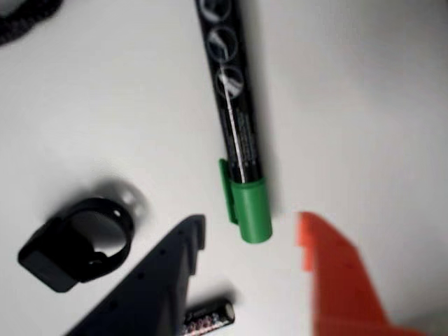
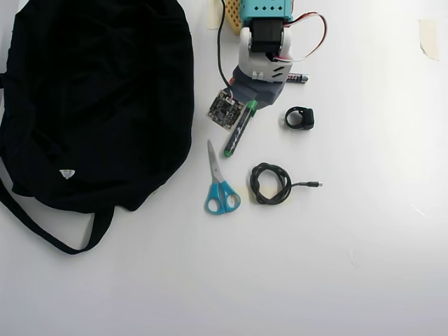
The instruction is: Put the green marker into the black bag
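Straddling the green marker [image 1: 238, 133] — pincer [image 1: 252, 234] apart in wrist view.

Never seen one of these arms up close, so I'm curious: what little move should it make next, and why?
Probably lower straight down and close on the green marker. In the wrist view the gripper is open, its dark and orange fingers either side of the green cap, the marker lying flat on the table, not yet held. The black bag waits at left in the overhead view.
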